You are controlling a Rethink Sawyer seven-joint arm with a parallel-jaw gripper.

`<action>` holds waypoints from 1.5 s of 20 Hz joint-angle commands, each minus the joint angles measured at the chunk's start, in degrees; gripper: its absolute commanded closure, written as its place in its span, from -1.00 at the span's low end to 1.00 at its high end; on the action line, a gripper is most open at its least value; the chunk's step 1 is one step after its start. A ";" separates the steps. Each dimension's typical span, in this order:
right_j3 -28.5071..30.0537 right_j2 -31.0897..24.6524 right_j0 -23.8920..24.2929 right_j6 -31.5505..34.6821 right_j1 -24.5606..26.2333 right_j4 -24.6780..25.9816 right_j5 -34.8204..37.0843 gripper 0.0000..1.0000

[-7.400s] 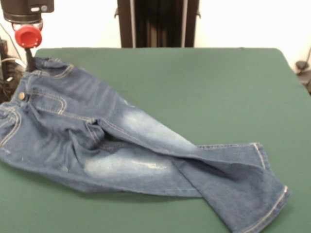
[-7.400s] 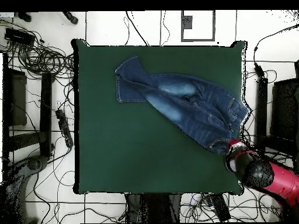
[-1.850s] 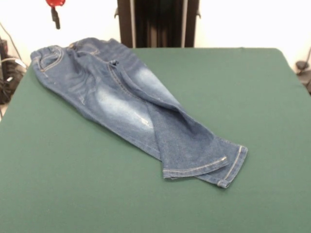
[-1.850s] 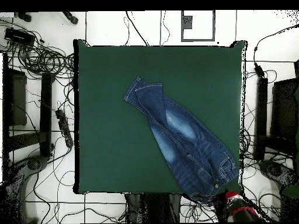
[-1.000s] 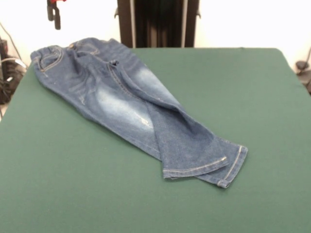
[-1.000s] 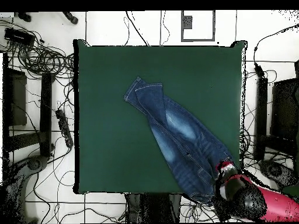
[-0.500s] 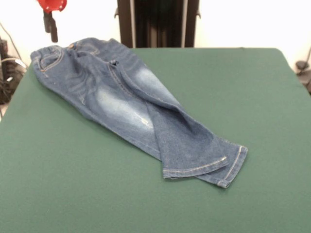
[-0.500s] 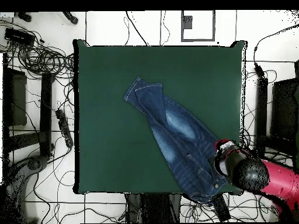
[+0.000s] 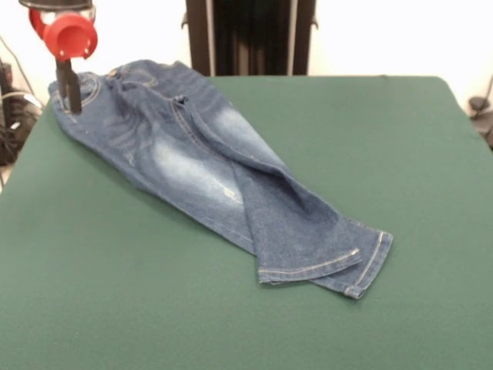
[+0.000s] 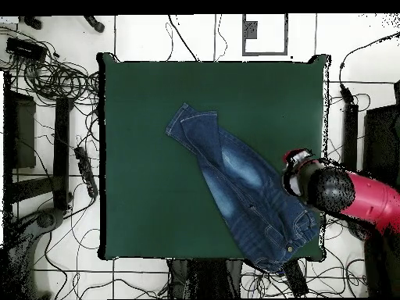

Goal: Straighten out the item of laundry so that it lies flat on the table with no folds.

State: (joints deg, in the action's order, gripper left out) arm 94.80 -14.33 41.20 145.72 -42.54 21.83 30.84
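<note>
**Jeans laid diagonally, legs overlapped; gripper hovering short of waistband corner**

The table (image 9: 431, 154) presents a plain dark green top, bare across its near edge. The jeans (image 9: 200, 162) lie diagonally on it. The two leg hems (image 9: 339, 270) sit nearest the camera, right of centre, one leg lying partly over the other. A long fold ridge runs from the crotch down toward the hems. Faded whitish patches mark the thighs mid-garment. The waistband (image 9: 115, 73) lies at the far left corner; in the overhead view the waistband end overhangs the table edge. The gripper (image 9: 68, 92), below a red collar, hovers above the table, nearer the camera than the waistband's left end. It is open. The red and black arm (image 10: 367, 199) crosses the table's side edge.
</note>
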 commanded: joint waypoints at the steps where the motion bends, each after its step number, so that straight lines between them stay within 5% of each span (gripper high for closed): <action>1: -13.74 -5.49 -7.19 -3.61 5.58 -4.39 14.85 -1.00; 20: -40.92 -6.81 -16.69 -6.43 15.54 -4.61 31.73 -1.00; 30: -48.15 -2.21 -25.09 9.56 22.40 -7.12 30.25 -1.00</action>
State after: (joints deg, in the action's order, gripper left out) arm 51.51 -14.29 23.28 145.72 -26.14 17.89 55.18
